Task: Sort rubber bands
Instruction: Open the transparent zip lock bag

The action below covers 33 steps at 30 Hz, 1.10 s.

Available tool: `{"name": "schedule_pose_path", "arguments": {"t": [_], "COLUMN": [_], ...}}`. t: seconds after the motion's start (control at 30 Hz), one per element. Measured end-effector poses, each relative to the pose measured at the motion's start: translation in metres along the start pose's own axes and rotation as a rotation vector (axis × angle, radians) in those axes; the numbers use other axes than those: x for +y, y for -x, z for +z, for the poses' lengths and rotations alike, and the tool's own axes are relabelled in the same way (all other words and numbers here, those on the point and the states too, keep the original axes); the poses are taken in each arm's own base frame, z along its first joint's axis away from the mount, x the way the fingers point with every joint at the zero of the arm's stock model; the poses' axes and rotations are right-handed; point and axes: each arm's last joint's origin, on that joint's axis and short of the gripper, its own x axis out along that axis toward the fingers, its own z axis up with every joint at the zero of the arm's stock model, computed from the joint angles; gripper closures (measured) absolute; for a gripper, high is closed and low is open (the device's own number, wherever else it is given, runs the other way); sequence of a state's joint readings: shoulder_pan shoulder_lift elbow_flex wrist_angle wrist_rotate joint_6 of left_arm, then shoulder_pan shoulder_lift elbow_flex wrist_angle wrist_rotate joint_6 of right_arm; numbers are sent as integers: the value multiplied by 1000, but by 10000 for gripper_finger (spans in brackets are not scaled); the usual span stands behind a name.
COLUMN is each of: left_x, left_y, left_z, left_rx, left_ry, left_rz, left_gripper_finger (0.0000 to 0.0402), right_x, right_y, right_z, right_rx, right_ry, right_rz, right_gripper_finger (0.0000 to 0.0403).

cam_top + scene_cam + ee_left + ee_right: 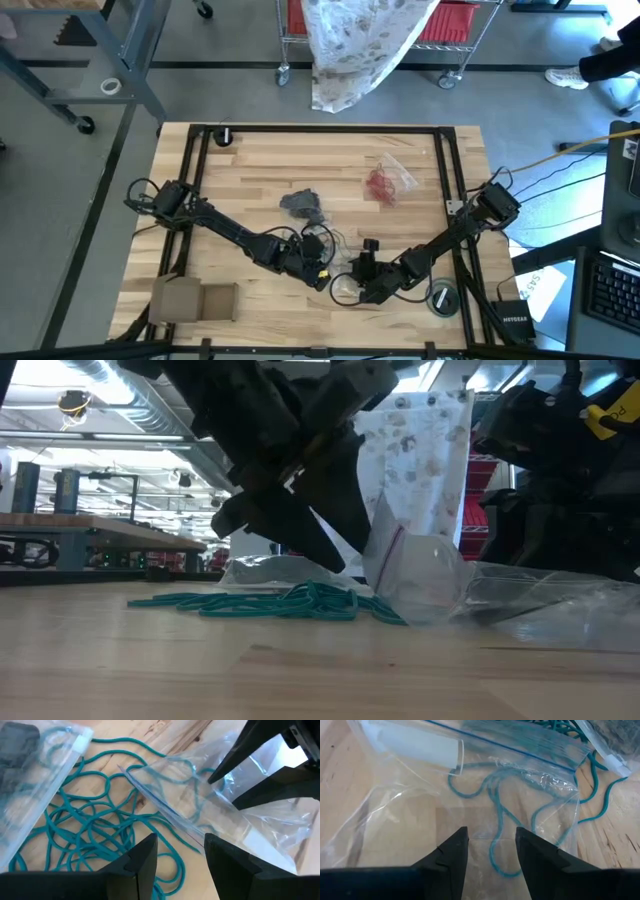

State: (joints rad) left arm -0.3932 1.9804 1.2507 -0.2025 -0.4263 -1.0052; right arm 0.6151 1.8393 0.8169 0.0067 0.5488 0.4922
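A tangle of teal rubber bands [95, 820] lies loose on the wooden table [250, 170], seen low in the low view [290, 602]. Beside it a clear zip bag [410, 805] lies puffed up [420, 575], with a few teal bands [495, 795] under it. My left gripper [179, 845] is open, tilted down over the bag's zip edge [165, 810] where it meets the tangle. My right gripper [491, 834] is open too, slanting down over the bag's body from the other side. Both meet near the table's front middle [335, 275]. My left gripper's fingers stand on either side of the bag's zip edge; whether they touch the plastic I cannot tell. My right gripper's fingers [455, 850] lie low over the bag's clear wall; whether they press on it I cannot tell.
A bag of dark grey bands [303, 205] lies just beyond the tangle, and a bag of red bands [385, 185] toward the far right. A cardboard box [195, 300] sits at the near left, a round object [442, 298] at the near right. Black frame rails [195, 190] border the table.
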Motion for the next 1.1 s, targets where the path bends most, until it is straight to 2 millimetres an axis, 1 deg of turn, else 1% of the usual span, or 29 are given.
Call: {"name": "schedule_pose_path", "arguments": {"t": [0.2, 0.33, 0.53, 0.73, 0.9, 1.1], "left_x": [-3, -2, -5, -5, -9, -7], "left_y": [2, -5, -16, -19, -18, -18], "left_z": [-4, -9, -11, -6, -1, 1], "left_rx": [14, 38, 45, 31, -5, 1], "left_ry": [-13, -19, 12, 43, 51, 49], "left_rz": [-12, -16, -81, -98, -147, -132], "left_gripper_finger": [247, 247, 247, 247, 247, 247], "right_x": [0, 0, 0, 0, 0, 0], "right_y": [0, 0, 0, 0, 0, 0], "right_z": [0, 0, 0, 0, 0, 0], "right_rx": [0, -1, -3, -5, -7, -8], "right_ry": [0, 0, 0, 0, -1, -1], "right_rz": [0, 0, -5, -8, -10, -9], "right_gripper_finger": [244, 244, 244, 244, 244, 244]}}
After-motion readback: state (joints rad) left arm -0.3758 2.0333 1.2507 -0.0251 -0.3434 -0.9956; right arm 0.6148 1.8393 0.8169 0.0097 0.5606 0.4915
